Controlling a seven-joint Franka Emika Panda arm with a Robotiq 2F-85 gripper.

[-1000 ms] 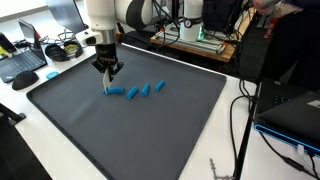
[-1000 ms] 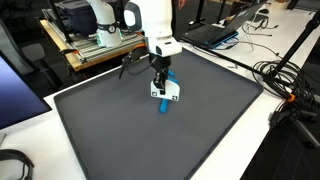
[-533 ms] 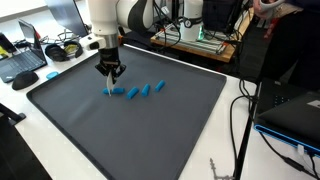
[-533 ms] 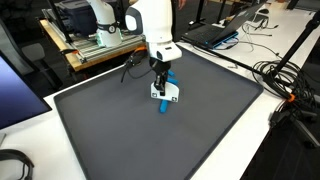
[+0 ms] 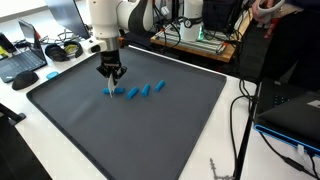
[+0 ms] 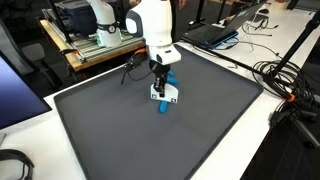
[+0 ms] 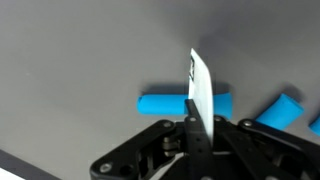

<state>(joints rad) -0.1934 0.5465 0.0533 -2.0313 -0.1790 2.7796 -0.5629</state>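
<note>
My gripper (image 5: 110, 74) is shut on a thin white card (image 5: 107, 92) that it holds upright, edge down, just above a dark grey mat (image 5: 120, 130). It also shows in the exterior view from the opposite side (image 6: 160, 76), with the card (image 6: 166, 95). Several blue cylindrical pieces lie in a row on the mat; the nearest one (image 5: 118, 91) is right beside the card. In the wrist view the jaws (image 7: 200, 125) pinch the card (image 7: 200, 88), which crosses in front of a blue piece (image 7: 163, 104). Another blue piece (image 7: 283, 110) lies to the right.
The mat covers most of a white table (image 5: 60, 80). A laptop (image 5: 22, 62) and headphones (image 5: 62, 50) sit past one mat edge. Cables (image 6: 275, 75) and another laptop (image 6: 215, 32) lie off another. Equipment racks (image 5: 200, 35) stand behind the arm.
The gripper and the card have shifted very slightly along the row of blue pieces. The blue pieces have not visibly moved.
</note>
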